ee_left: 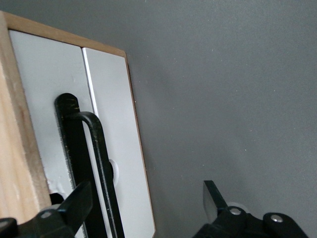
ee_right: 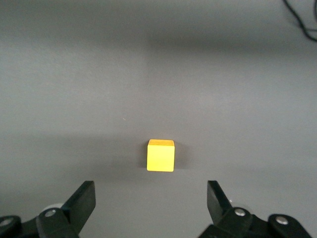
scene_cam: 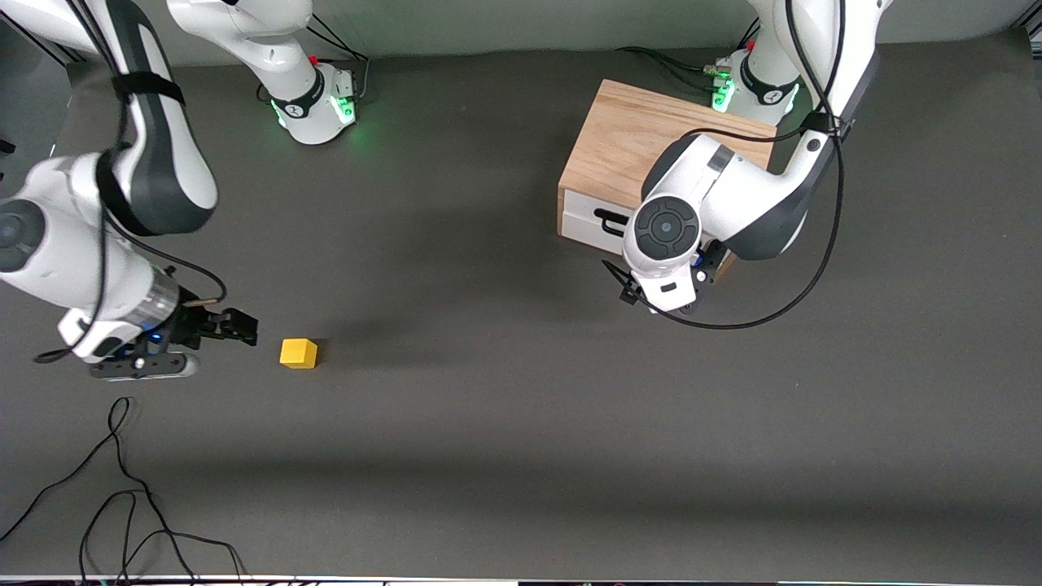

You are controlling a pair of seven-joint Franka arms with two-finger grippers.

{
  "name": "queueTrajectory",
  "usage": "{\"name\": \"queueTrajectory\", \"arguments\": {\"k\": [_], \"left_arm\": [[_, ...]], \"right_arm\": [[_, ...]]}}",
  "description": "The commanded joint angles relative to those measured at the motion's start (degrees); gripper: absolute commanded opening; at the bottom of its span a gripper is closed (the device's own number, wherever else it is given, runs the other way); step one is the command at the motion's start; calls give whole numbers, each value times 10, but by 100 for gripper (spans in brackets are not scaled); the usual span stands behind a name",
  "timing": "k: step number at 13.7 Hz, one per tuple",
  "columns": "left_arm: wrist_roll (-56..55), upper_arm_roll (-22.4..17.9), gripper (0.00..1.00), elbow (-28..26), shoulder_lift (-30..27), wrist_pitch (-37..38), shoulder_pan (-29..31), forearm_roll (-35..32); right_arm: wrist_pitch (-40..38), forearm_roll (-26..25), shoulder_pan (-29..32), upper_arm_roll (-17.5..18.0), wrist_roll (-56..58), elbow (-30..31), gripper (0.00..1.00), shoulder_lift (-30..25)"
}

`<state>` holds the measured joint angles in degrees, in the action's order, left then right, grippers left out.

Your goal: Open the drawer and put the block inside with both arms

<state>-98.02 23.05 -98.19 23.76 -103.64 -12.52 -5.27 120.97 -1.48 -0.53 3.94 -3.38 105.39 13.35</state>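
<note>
Now I'd ease the spread-open left gripper (ee_left: 143,208) squarely around the drawer (ee_left: 111,144) handle (ee_left: 96,163), upper right; right gripper (ee_right: 148,206), lower left, unclenched by the block (ee_right: 161,155).

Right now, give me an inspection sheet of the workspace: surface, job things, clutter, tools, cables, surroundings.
Surface: dark grey table, bare.
Job things: yellow block on the table toward the right arm's end; drawer shut, black handle on its white front; oak cabinet by the left arm's base.
Clutter: nothing seen.
Tools: right tool open, raised well above the block, not touching; left tool open at the handle, one finger against it.
Cables: loose black cables on the table nearest the camera.
Surroundings: nothing seen.
</note>
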Motion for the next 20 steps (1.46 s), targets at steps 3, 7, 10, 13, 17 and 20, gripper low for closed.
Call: {"name": "queueTrajectory", "arguments": {"k": [3, 7, 10, 13, 17, 20], "left_arm": [[-5, -3, 100, -44, -7, -29, -13, -7], [-6, -3, 100, -62, -5, -48, -19, -7], [-6, -3, 100, -65, 8, -49, -25, -7], [-6, -4, 100, -64, 13, -54, -24, -8], [-5, -4, 100, -55, 22, -75, -23, -23], [-3, -5, 100, -50, 30, -99, -22, -25]], "right_arm": [[44, -11, 2, -3, 7, 22, 100, 33], [70, -12, 4, -3, 5, 22, 100, 63], [80, -12, 3, -7, 5, 24, 100, 76], [81, -12, -1, -7, 3, 28, 100, 83], [133, -12, -1, -7, -2, 70, 100, 80], [140, -12, -1, -7, -4, 79, 100, 81]]}}
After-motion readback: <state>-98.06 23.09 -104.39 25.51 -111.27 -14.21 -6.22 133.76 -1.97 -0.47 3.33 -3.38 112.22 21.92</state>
